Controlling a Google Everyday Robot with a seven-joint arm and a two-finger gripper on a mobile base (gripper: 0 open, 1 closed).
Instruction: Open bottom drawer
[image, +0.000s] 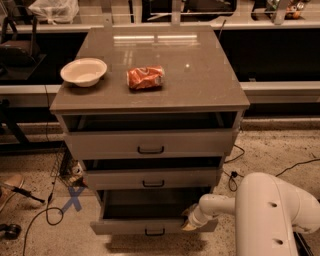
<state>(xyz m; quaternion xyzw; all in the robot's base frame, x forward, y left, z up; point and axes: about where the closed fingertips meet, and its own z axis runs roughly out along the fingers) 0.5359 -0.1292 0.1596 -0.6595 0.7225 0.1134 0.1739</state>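
The bottom drawer (122, 228) is the lowest and narrowest of three grey-beige fronts, with a small black curved handle (155, 232) at its centre. It stands pulled out from the cabinet, and its dark inside shows above the front panel. My gripper (189, 223) sits at the right end of that front panel, at its top edge. My white arm (272, 217) reaches in from the lower right.
A white bowl (84, 71) and a red drink can (145, 77) lie on the cabinet top (205, 75). The top drawer (110, 144) and middle drawer (115, 178) stand slightly out. A blue tape X (73, 198) and cables (35, 220) lie on the floor at left.
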